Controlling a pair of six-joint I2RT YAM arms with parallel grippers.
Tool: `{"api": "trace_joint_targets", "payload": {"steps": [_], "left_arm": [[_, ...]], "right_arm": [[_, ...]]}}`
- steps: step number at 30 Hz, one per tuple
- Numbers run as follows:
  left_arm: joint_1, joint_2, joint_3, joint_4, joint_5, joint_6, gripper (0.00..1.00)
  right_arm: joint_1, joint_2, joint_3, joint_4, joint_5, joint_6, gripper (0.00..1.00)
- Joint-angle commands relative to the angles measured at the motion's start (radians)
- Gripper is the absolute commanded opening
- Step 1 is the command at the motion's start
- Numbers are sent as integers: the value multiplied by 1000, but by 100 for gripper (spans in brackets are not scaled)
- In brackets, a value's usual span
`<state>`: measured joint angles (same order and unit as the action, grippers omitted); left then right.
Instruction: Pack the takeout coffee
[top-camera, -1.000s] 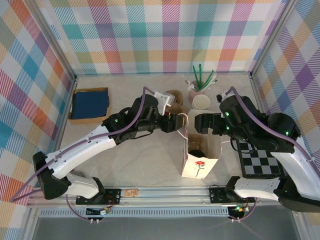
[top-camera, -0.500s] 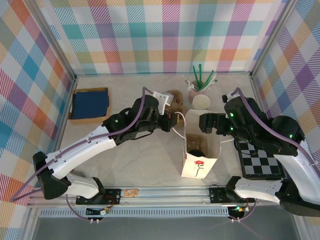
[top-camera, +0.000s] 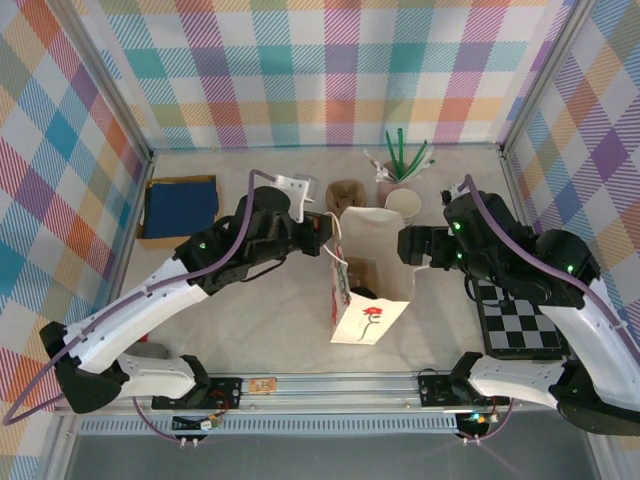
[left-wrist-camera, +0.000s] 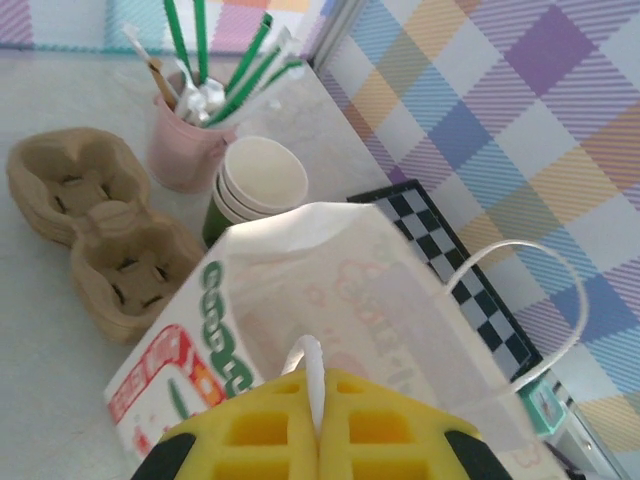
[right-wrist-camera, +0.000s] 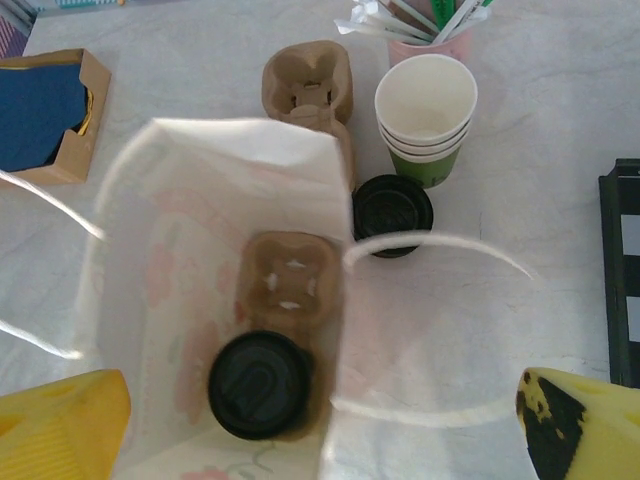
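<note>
We see the takeout coffee (right-wrist-camera: 260, 385) seated in a cardboard carrier (right-wrist-camera: 292, 280) at the bottom of the white paper bag (right-wrist-camera: 230, 170), with just its black lid showing. We judge the cup light but easily crushed and its lid liable to pop off, so any hold belongs on the bag rather than the cup. The left end effector (left-wrist-camera: 318, 405) is clenched on one thin handle (left-wrist-camera: 310, 355). The right end effector (top-camera: 408, 245) hangs released beside the bag's mouth. Soft paper tears, so the free handle (left-wrist-camera: 545, 290) looks like the sensible second hold.
</note>
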<state>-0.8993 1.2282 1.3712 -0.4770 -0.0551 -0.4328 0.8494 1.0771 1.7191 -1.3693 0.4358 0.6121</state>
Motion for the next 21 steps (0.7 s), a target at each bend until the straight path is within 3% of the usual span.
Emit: {"api": "trace_joint_targets", "payload": {"steps": [1, 21], "left_arm": [[23, -39, -11, -13, -29, 20, 0], [142, -145, -82, -40, -41, 43, 0]], "right_arm": [[-9, -1, -12, 24, -19, -16, 99], [-26, 79, -18, 28, -61, -33, 99]]}}
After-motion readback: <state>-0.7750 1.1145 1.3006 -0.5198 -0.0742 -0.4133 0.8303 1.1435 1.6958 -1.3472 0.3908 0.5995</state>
